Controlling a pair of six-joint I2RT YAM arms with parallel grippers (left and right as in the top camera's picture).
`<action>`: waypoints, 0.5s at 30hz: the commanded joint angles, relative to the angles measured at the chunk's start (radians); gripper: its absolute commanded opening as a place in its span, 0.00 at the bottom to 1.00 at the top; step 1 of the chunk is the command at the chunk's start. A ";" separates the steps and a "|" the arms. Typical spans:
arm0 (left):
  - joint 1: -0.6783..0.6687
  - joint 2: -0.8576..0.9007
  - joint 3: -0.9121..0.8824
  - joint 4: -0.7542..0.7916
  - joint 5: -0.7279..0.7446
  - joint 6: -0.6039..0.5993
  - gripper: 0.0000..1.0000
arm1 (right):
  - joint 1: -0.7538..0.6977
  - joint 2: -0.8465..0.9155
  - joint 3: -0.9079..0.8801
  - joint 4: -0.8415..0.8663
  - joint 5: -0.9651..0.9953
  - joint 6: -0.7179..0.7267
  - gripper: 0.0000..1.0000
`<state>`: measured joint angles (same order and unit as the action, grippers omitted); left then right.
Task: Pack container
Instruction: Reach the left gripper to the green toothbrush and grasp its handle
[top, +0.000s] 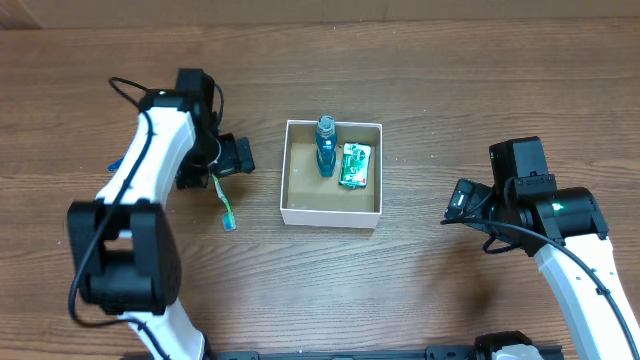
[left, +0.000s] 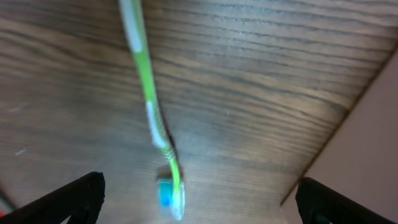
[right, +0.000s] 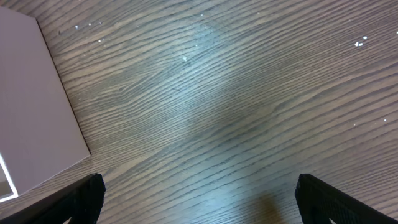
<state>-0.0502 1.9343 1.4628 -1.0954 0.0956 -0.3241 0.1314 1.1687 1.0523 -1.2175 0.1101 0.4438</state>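
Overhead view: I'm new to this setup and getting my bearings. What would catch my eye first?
The white-walled container at table centre stands out first, holding a blue bottle and a green packet. A green toothbrush lies on the wood on its left side, close by the left end effector, whose fingers are spread open.

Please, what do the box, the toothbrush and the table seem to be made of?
The container: likely cardboard, matte; white outside, plain brown inside, thin walls. The toothbrush: probably plastic, smooth green and white handle, blue end; blurred here. The table: wood or wood-look laminate; visible grain, slight sheen.
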 joint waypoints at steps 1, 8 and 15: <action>0.013 0.083 0.012 0.057 0.109 -0.003 1.00 | -0.004 -0.011 -0.002 0.002 0.000 -0.007 1.00; 0.013 0.176 0.011 0.076 0.089 -0.006 1.00 | -0.004 -0.011 -0.002 0.002 0.001 -0.007 1.00; 0.013 0.195 0.011 0.072 0.069 -0.014 1.00 | -0.004 -0.011 -0.002 0.004 0.001 -0.007 1.00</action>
<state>-0.0437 2.0926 1.4670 -1.0237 0.1757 -0.3241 0.1314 1.1687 1.0523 -1.2190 0.1085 0.4435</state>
